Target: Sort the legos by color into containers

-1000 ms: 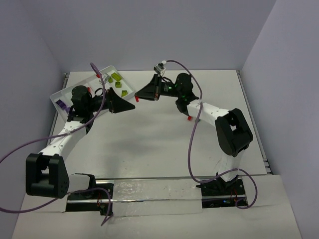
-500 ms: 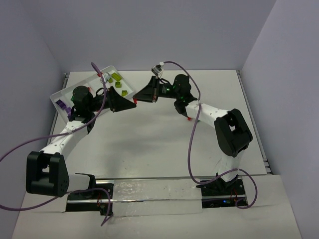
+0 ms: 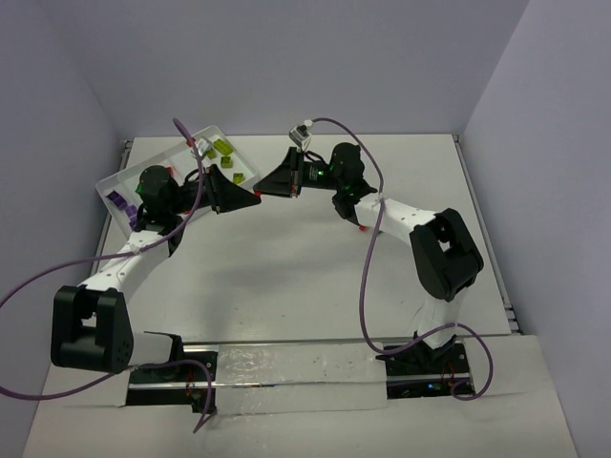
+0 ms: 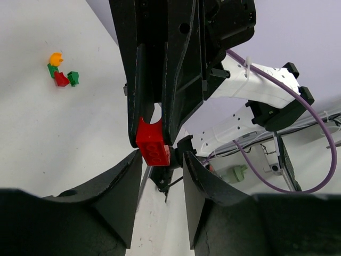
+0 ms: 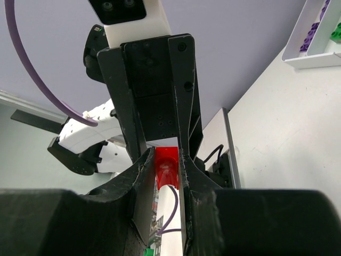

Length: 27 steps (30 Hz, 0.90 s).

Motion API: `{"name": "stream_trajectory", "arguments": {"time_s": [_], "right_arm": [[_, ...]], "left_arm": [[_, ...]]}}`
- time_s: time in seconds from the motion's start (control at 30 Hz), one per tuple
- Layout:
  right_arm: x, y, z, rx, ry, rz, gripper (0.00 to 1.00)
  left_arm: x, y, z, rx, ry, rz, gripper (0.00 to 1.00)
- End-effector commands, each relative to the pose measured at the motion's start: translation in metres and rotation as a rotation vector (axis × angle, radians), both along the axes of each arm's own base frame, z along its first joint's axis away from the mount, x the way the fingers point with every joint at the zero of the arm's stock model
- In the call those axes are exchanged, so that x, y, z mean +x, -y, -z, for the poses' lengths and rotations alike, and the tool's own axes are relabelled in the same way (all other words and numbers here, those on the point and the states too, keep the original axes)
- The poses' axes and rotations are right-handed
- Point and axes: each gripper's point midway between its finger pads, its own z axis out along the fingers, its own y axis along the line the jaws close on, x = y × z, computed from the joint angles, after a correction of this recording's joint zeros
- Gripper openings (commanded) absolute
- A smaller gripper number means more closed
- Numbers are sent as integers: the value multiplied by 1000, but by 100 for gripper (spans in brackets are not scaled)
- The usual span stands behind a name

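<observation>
Counter: white, walled on three sides, with both arms bolted at its near edge.

Left arm comes in from the left and right arm from the right. Their tips meet nose to nose in the air over the far-middle of the counter, just right of the tray.

Tray: white, set at an angle in the far-left corner.
- Top view: lime legos sit in a compartment toward its far end, and purple legos in a compartment at its left end.
- Right wrist view: it catches one tray corner, with purple pieces in one compartment and a green lego in the next.

Right pincer: pressed together on the red lego. Both fingers are flat against the brick's sides and the brick pokes out past the tips.

Left pincer: spread, straddling the exposed end of that same red lego.
- One finger sits at or almost at the brick's corner.
- There is a clear gap to the other finger, so it has no grip.

Red lego location: off the counter, carried by the right pincer between the left pincer's fingers, not in any compartment.

Loose pile: on the bare counter well apart from the pincers, per the left wrist view. It holds one orange, two green and one red piece, bunched together and touching or nearly so.
</observation>
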Motion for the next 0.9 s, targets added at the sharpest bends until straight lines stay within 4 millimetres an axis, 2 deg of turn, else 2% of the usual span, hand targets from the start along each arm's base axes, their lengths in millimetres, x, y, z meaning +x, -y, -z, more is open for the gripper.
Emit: {"name": "stream_trajectory", "arguments": {"time_s": [0.0,0.3,0.43,0.5,0.57,0.6,0.63,0.7,0.73,0.8,0.83,0.87], "right_arm": [[-7,0,-18,32,72,6,0],[-6,-2,-17,30,64,7,0],[-6,-2,-16,28,57,5,0],[-6,-2,-14,25,54,5,7],[-5,-2,-14,23,50,5,39],[-5,-2,-15,23,53,6,48],[-4,-1,-16,21,59,10,73],[-2,0,-17,16,72,17,99],[-1,2,-21,20,88,22,100],[6,6,-24,8,108,47,100],[13,11,-29,7,137,71,100],[21,15,-30,-10,156,94,100]], "left_arm": [[1,2,-9,-22,41,-4,42],[0,2,-7,-32,32,-6,30],[-4,1,-6,-33,36,-11,20],[-5,0,-5,-24,45,-14,10],[-6,-1,-1,-5,42,-19,0],[-6,-1,3,8,41,-20,0],[-8,-2,5,23,53,-20,0],[-12,-5,16,57,26,-18,0],[-14,-5,15,65,56,-14,0],[-19,-10,29,121,47,-13,0],[-19,-13,34,164,109,-15,0],[-17,-17,40,200,89,-30,0]]}}
